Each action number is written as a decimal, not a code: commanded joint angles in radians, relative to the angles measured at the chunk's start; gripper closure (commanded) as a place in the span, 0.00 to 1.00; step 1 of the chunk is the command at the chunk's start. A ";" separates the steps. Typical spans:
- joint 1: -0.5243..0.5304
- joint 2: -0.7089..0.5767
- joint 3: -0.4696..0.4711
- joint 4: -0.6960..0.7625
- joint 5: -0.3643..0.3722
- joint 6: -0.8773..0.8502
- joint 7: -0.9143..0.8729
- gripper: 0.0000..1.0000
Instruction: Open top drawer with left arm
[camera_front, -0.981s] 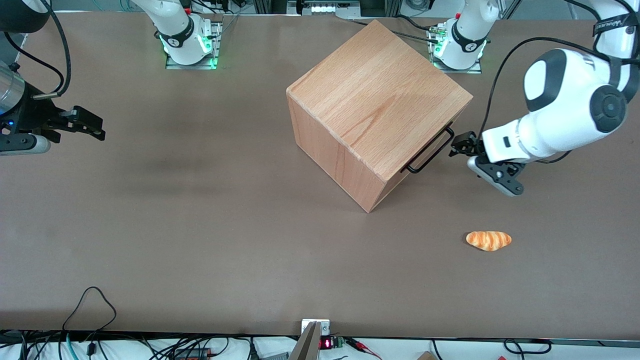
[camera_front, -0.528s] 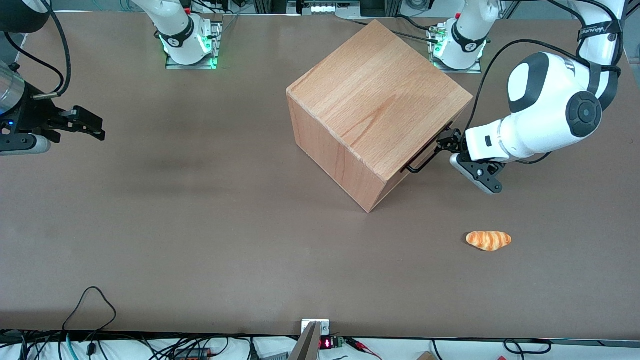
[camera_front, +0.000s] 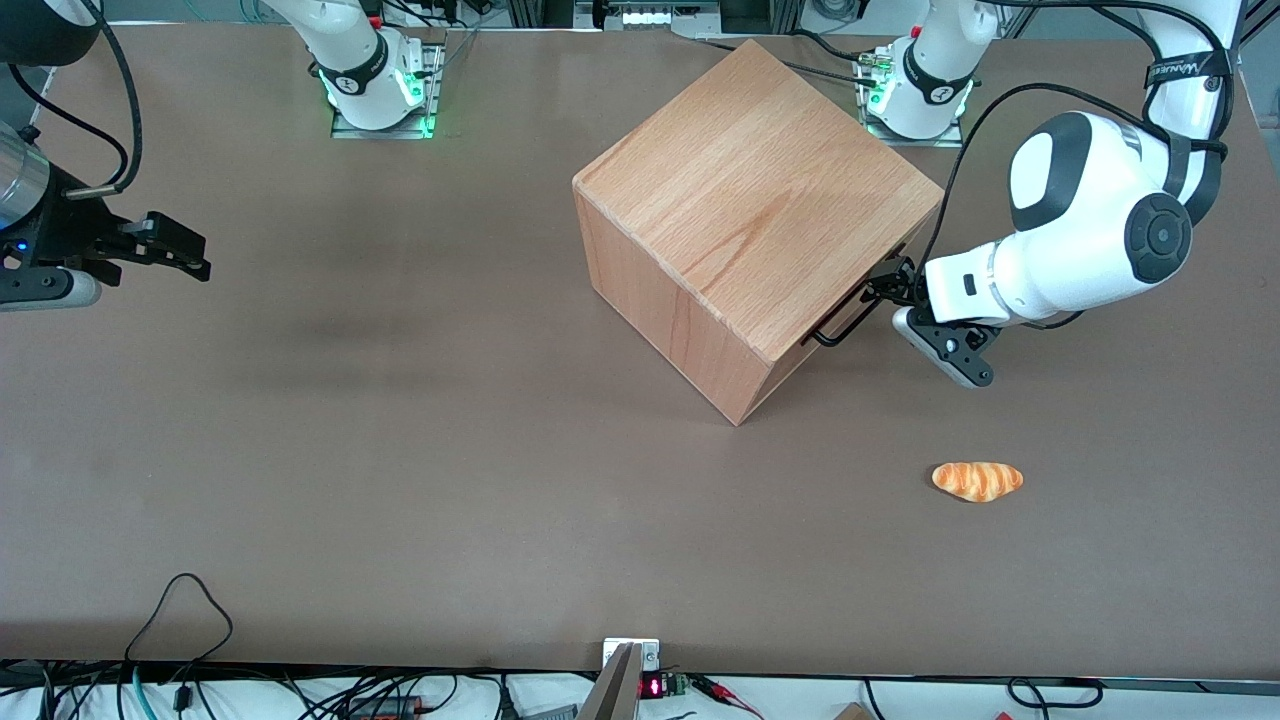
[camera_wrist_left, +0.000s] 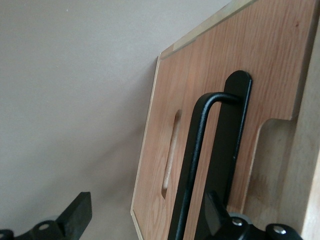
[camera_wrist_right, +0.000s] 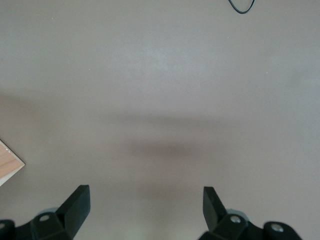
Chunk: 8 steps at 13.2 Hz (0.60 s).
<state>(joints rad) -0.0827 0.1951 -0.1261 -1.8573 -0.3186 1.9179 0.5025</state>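
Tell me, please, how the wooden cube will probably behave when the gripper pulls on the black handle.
The wooden cube looks solid and sits flat on the table, so it probably will not tip. It could slide if the top drawer sticks. The black handle looks thin but stiff. The gripper is at it, fingers open.

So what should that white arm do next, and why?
Probably shut the hand on the black bar handle. The fingers are spread with the bar between them, and the top drawer still looks closed, so it likely needs a grip before pulling.

Brown table (camera_front: 400, 480), wooden cube (camera_front: 745, 200) on it, bread roll (camera_front: 977, 480) nearer the camera
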 joint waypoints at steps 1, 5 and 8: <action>-0.002 0.003 0.000 -0.014 -0.039 0.021 0.041 0.00; -0.002 0.010 0.002 -0.029 -0.049 0.067 0.073 0.00; -0.002 0.017 0.002 -0.036 -0.062 0.070 0.120 0.00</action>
<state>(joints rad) -0.0827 0.2130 -0.1266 -1.8776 -0.3511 1.9695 0.5735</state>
